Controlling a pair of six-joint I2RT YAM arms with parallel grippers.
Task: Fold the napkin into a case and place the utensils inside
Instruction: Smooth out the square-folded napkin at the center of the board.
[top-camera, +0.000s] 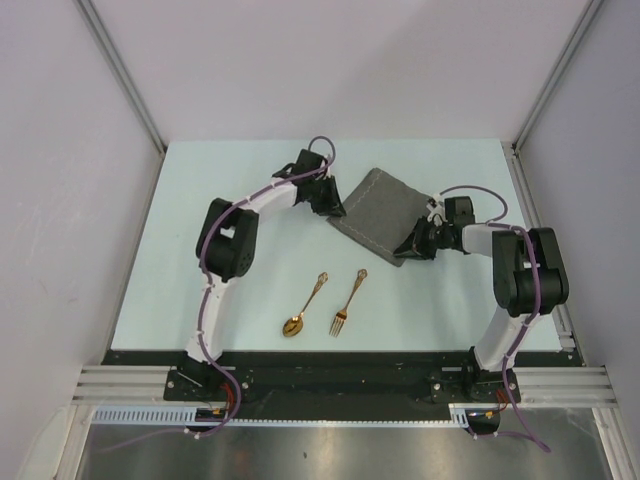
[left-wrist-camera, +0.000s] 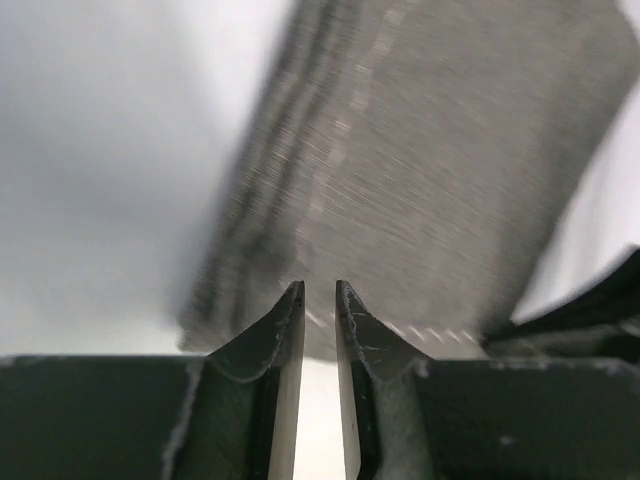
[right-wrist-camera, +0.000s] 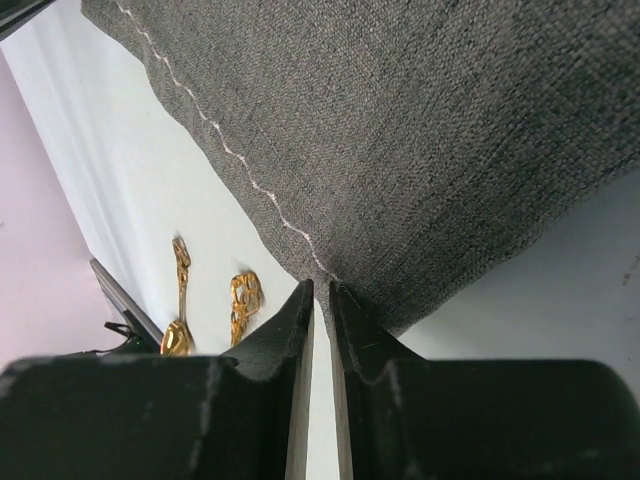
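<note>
The dark grey napkin (top-camera: 383, 214) lies as a folded rectangle at the back middle of the table. My left gripper (top-camera: 331, 205) is at its left corner. In the left wrist view the jaws (left-wrist-camera: 320, 290) stand almost together on the cloth's near edge (left-wrist-camera: 420, 180), and the cloth is blurred. My right gripper (top-camera: 411, 245) is at the napkin's near right corner. In the right wrist view its jaws (right-wrist-camera: 321, 288) are pinched on that stitched corner (right-wrist-camera: 400, 150). The gold spoon (top-camera: 302, 309) and gold fork (top-camera: 347, 304) lie side by side in front, apart from the cloth. They also show in the right wrist view: spoon (right-wrist-camera: 179, 320), fork handle (right-wrist-camera: 243, 298).
The pale table top (top-camera: 200, 240) is walled by white panels on the left, back and right. A black rail (top-camera: 330, 362) runs along the near edge with both arm bases on it.
</note>
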